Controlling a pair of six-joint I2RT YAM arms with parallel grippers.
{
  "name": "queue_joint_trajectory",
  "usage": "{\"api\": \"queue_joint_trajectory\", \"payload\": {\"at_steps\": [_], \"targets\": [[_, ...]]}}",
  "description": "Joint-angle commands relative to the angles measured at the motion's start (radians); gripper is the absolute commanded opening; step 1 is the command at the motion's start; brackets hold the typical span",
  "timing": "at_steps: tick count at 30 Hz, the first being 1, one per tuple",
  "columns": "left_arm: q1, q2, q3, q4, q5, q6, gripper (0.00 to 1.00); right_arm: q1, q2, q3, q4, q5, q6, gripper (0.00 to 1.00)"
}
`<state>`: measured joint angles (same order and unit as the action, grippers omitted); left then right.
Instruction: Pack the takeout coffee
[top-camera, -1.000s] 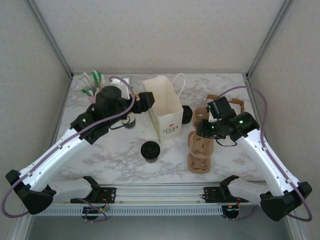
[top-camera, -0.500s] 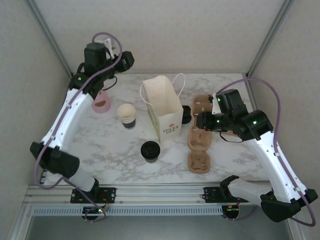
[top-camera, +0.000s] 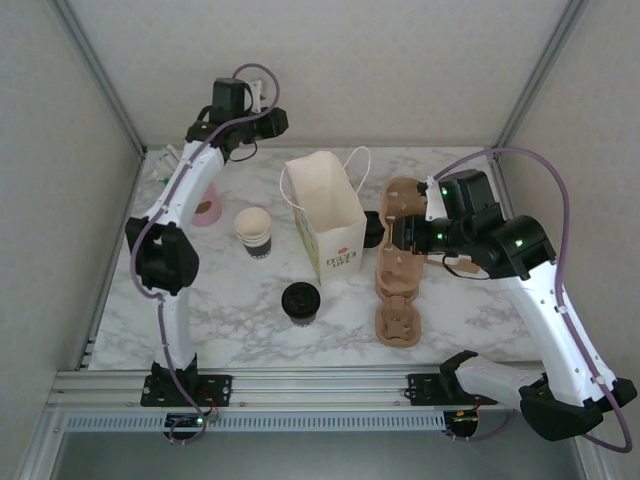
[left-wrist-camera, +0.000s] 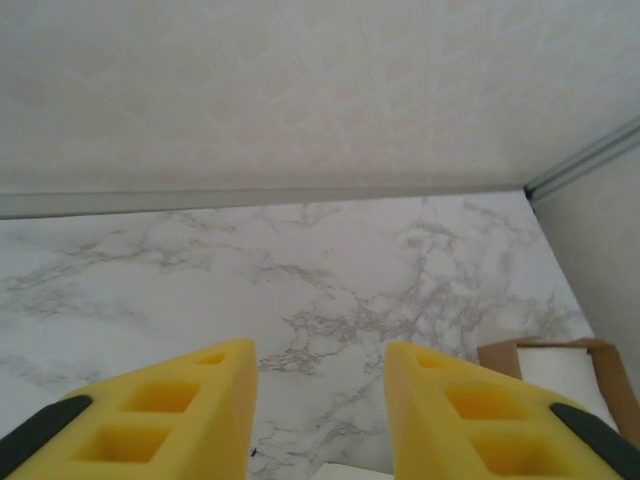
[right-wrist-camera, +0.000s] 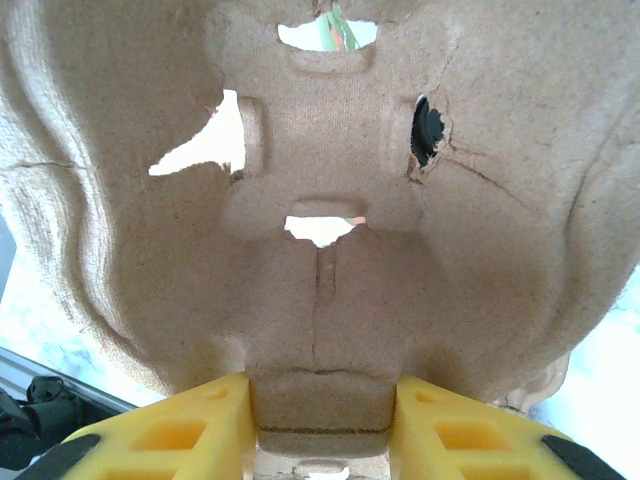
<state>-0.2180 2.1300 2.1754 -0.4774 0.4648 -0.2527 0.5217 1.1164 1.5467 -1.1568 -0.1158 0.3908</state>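
Observation:
The takeout coffee (top-camera: 300, 302), a small cup with a round black lid, stands on the marble in front of the paper bag (top-camera: 326, 215). My right gripper (top-camera: 402, 238) (right-wrist-camera: 320, 388) is shut on the edge of a brown pulp cup carrier (right-wrist-camera: 320, 200), held tilted just right of the bag. My left gripper (top-camera: 266, 122) (left-wrist-camera: 320, 352) hangs high over the back left of the table, open with nothing between its yellow fingers (left-wrist-camera: 190, 400). A brown cardboard box with white inside shows at the lower right of the left wrist view.
A lidless paper cup (top-camera: 254, 232) stands left of the bag, with a pink holder (top-camera: 206, 207) behind it. A squat black cylinder (top-camera: 373, 229) sits right of the bag. More pulp carriers (top-camera: 398, 310) lie stacked at front right. Frame posts rise at both back corners.
My left arm has swung back from over the lidless cup to high at the back left, its jaws narrowing. My right gripper has raised the carrier slightly toward the bag.

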Motion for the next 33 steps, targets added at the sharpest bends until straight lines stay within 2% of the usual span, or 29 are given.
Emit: {"api": "queue_joint_trajectory", "payload": {"at_steps": [1, 9, 14, 33], "targets": [[0.004, 0.074, 0.068, -0.036, 0.129, 0.049, 0.37, -0.002, 0.003, 0.046, -0.003, 0.014, -0.020, 0.36], [-0.048, 0.152, 0.067, -0.067, 0.269, 0.106, 0.33, -0.013, 0.000, 0.103, 0.009, 0.013, -0.008, 0.36], [-0.079, 0.136, 0.003, -0.028, 0.323, 0.101, 0.33, -0.017, 0.000, 0.125, 0.010, 0.006, -0.003, 0.36], [-0.218, 0.079, -0.154, 0.068, 0.368, 0.063, 0.31, -0.019, -0.015, 0.143, 0.023, -0.062, 0.011, 0.36]]}}
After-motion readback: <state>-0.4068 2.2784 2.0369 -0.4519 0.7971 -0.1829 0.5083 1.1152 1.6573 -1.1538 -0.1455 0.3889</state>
